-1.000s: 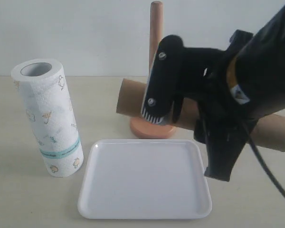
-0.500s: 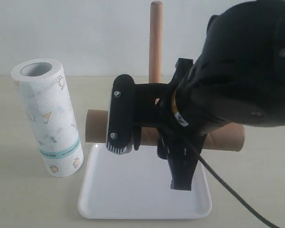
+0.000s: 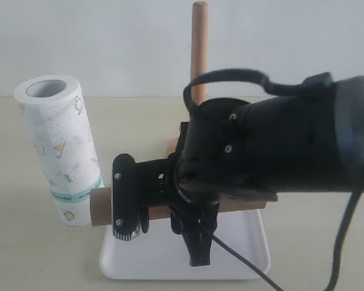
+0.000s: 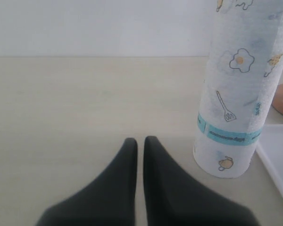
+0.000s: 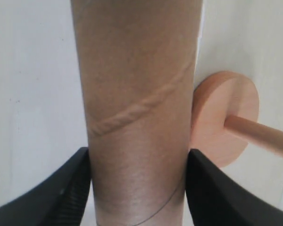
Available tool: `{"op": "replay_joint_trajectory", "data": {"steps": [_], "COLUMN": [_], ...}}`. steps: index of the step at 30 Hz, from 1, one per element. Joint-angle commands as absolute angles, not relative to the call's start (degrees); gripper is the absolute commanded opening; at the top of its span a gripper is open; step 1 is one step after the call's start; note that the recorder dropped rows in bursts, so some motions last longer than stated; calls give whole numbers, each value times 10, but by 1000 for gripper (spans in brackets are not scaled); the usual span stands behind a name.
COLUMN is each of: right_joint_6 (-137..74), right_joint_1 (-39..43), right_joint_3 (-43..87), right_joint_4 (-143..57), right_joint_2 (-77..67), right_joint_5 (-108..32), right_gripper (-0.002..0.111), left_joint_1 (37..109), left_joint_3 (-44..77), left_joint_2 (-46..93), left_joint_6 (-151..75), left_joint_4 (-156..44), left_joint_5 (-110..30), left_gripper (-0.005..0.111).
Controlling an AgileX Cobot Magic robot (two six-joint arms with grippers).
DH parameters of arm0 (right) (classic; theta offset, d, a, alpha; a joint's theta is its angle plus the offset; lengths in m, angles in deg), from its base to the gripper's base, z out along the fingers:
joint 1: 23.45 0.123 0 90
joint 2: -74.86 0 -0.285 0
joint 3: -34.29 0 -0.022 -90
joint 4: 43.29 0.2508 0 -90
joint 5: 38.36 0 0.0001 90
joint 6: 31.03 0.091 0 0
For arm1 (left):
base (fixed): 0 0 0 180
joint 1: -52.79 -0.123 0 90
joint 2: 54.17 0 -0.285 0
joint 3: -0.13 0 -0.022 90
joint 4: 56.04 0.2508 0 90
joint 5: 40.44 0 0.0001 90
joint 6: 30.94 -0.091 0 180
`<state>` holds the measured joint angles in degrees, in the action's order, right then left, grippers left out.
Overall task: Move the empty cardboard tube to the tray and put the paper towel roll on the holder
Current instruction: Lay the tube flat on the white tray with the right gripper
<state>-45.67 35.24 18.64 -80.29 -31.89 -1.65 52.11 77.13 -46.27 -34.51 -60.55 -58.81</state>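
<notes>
The brown cardboard tube (image 3: 101, 206) lies level just above the white tray (image 3: 139, 264), crosswise to it, its left end close to the paper towel roll (image 3: 60, 151). My right gripper (image 3: 161, 235) is shut on the tube's middle from above, a finger pressed on each side (image 5: 137, 160). The printed white paper towel roll stands upright on the table, left of the tray. The wooden holder (image 3: 199, 48) stands behind the tray, its base mostly hidden by the arm. My left gripper (image 4: 140, 141) is shut and empty, low over the table near the roll (image 4: 238, 94).
The right arm's black body and cable fill the middle and right of the exterior view, covering much of the tray. The holder's round base (image 5: 224, 117) sits right beside the tube in the right wrist view. A pale wall runs behind the table.
The right arm has carried the tube forward and down to the left, from in front of the holder to just over the tray. The roll and holder have not moved.
</notes>
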Motion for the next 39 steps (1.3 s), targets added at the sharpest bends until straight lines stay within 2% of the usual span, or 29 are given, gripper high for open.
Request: {"op": "replay_joint_trajectory", "data": {"steps": [1, 10, 39], "right_joint_6": [-419, -290, -211], "right_joint_1": [347, 347, 347], "right_joint_3": [190, 190, 190], "right_joint_4": [-846, -939, -934], "right_joint_2": [-346, -383, -439], "right_joint_5": [-39, -61, -17], "right_gripper": [0, 0, 0], "left_joint_1": [518, 518, 518], "left_joint_3": [774, 774, 774], "left_joint_2": [-464, -464, -464], "left_joint_6": [-347, -347, -347], "left_joint_4": [-605, -605, -605], "left_joint_5": [-586, -586, -586], "left_gripper": [4, 4, 4]}}
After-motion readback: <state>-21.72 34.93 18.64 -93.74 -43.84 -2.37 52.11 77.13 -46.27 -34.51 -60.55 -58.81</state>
